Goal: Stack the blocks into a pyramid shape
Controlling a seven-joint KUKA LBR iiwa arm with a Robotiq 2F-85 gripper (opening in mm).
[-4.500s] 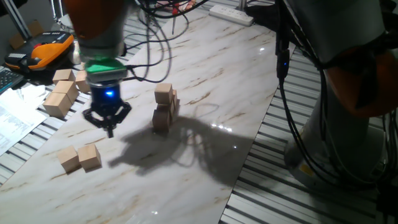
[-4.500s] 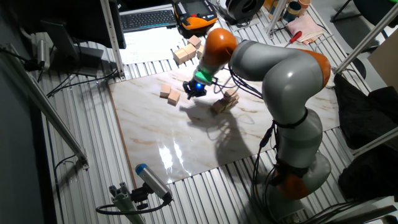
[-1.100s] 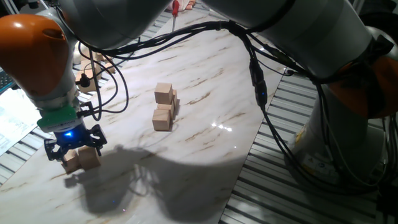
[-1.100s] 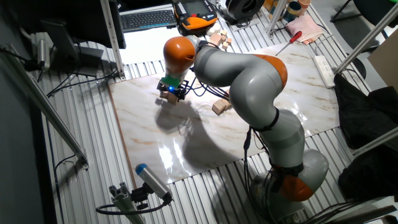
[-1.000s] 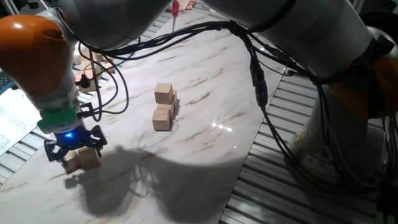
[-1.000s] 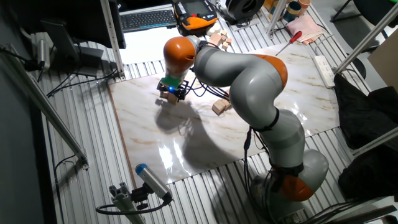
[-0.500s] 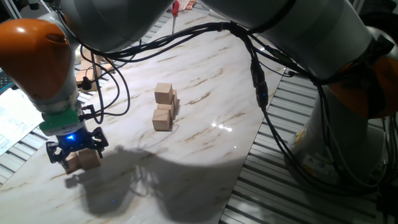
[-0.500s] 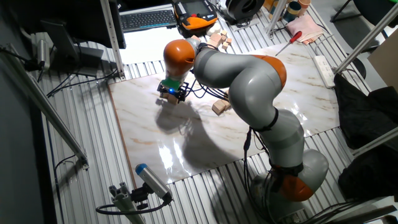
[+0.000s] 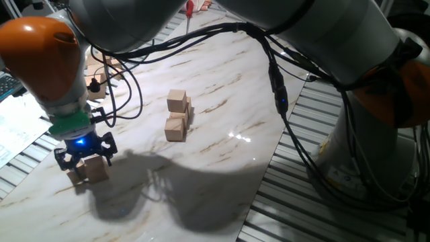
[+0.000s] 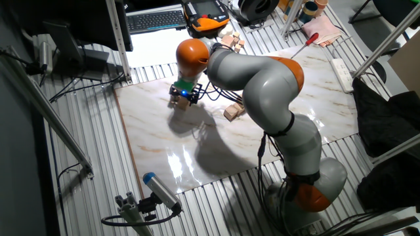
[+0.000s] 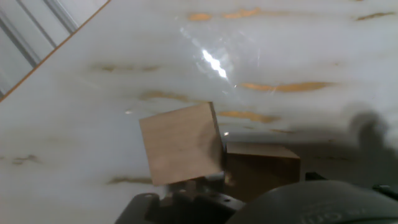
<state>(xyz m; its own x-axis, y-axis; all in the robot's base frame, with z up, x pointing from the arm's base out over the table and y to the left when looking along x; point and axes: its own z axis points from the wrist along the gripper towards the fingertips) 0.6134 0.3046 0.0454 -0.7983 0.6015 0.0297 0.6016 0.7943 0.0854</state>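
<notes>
My gripper (image 9: 84, 160) is low over the near left corner of the marble table, wide open over one block (image 11: 181, 144). The hand view shows that light wooden cube tilted. A second block (image 11: 262, 165) sits right beside it on the table, also seen as the block (image 9: 97, 169) under the hand in one fixed view. The other blocks (image 9: 177, 115) form a small pile at the table's middle, with one cube (image 9: 177, 100) on top. From the other fixed view the gripper (image 10: 182, 99) stands at the far left and the pile (image 10: 232, 112) lies to its right.
Larger pale wooden blocks (image 10: 230, 40) lie off the table's far edge near an orange-black device (image 10: 207, 21) and a keyboard (image 10: 156, 19). A power strip (image 10: 341, 65) rests on the right edge. Cables hang from the arm. The table's edge (image 11: 56, 53) is close.
The gripper has shifted slightly right and up from half a second ago, and the block under it has stayed in place. The pile has not moved.
</notes>
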